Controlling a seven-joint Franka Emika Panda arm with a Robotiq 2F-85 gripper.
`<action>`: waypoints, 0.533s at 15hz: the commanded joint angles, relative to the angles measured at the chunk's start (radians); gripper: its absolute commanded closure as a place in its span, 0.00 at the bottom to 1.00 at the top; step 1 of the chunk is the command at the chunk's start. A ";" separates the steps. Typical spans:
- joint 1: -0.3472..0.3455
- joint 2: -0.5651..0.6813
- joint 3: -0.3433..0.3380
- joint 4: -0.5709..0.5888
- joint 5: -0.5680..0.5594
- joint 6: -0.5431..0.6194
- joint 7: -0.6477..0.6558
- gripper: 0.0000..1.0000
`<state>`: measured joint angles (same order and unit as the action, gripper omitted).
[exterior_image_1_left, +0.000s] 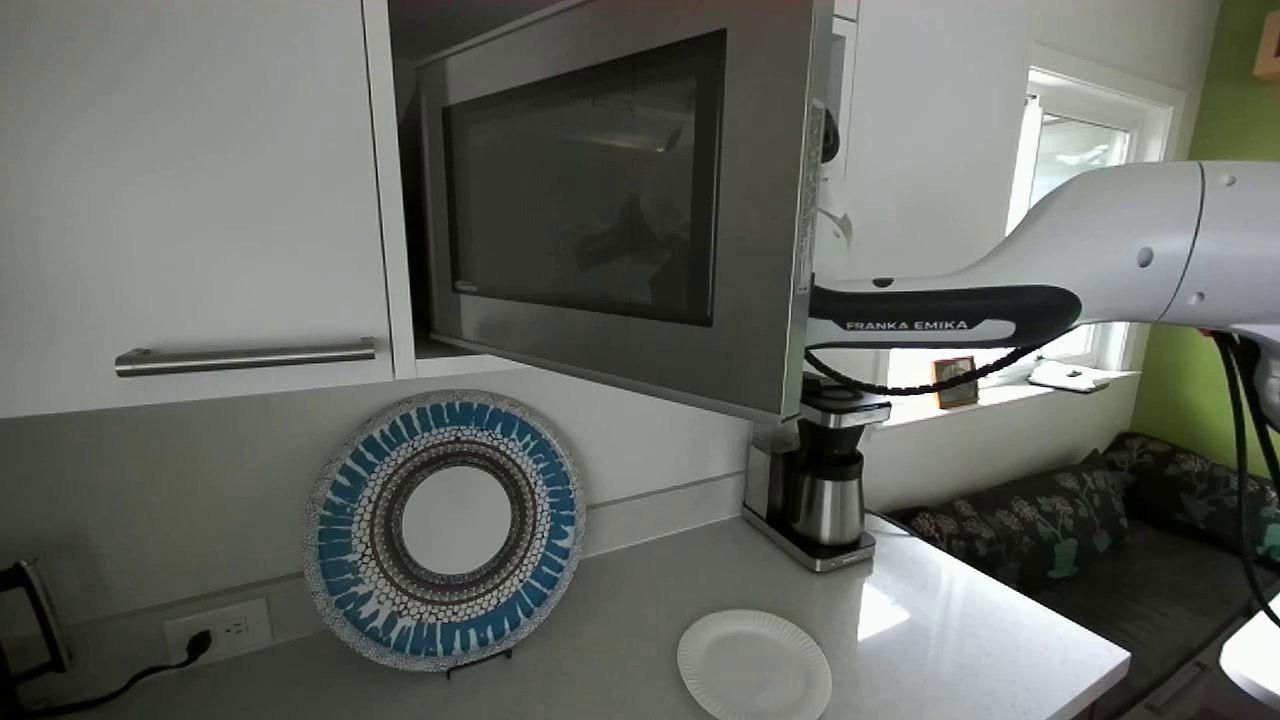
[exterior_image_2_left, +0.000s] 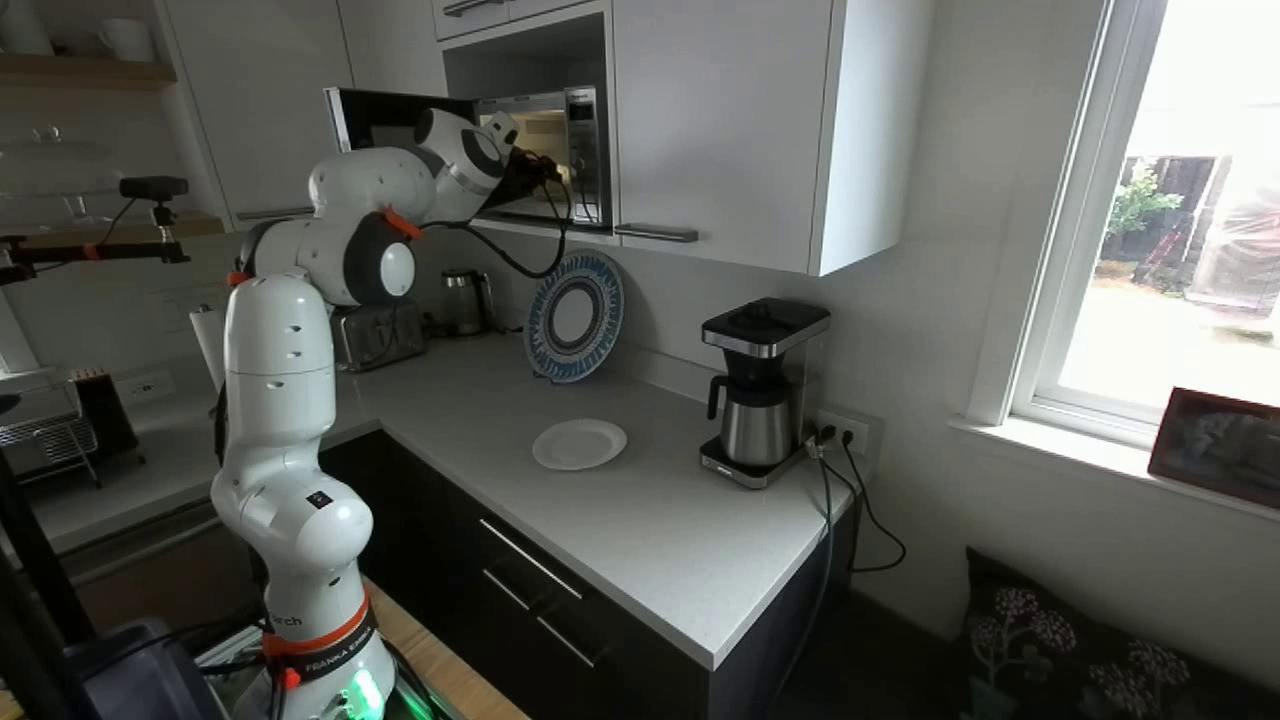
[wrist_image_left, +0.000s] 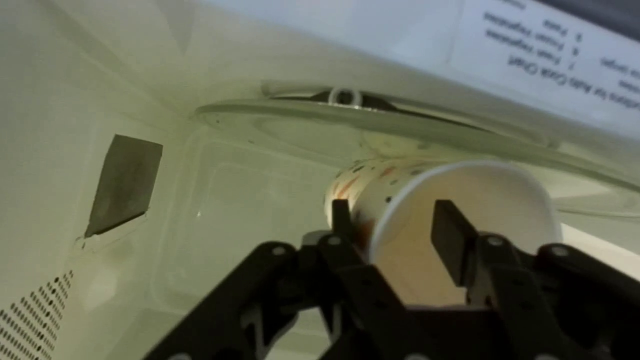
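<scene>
In the wrist view, which stands upside down, a white cup or bowl (wrist_image_left: 505, 210) with a speckled, orange-marked outside rests inside the microwave. Its wide mouth faces the camera. My gripper (wrist_image_left: 392, 212) is partly open around the near wall of the vessel: one finger (wrist_image_left: 342, 220) lies outside the rim, and the opposite finger (wrist_image_left: 450, 235) is over the inside. A gap shows between the pads and the rim, and I see no grip. Beside the vessel is the glass turntable (wrist_image_left: 425, 127). An exterior view shows the dark gripper (exterior_image_2_left: 535, 172) at the opening of the microwave (exterior_image_2_left: 583, 150).
The microwave's door (exterior_image_1_left: 760, 200) hangs wide open beside the arm and hides the gripper in the other exterior view. Below, the counter holds a white plate (exterior_image_2_left: 580, 445), a coffee maker (exterior_image_2_left: 757, 420) and a blue patterned round plate (exterior_image_1_left: 545, 520). A cable loops under the wrist.
</scene>
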<state>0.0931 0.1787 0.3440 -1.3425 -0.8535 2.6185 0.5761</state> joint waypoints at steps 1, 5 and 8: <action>0.008 0.007 0.002 0.018 -0.002 -0.010 0.015 0.85; 0.009 -0.005 0.011 0.035 0.032 -0.030 0.044 1.00; 0.007 -0.010 0.019 0.053 0.053 -0.020 0.068 0.99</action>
<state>0.0946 0.1759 0.3539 -1.3080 -0.8335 2.6179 0.6196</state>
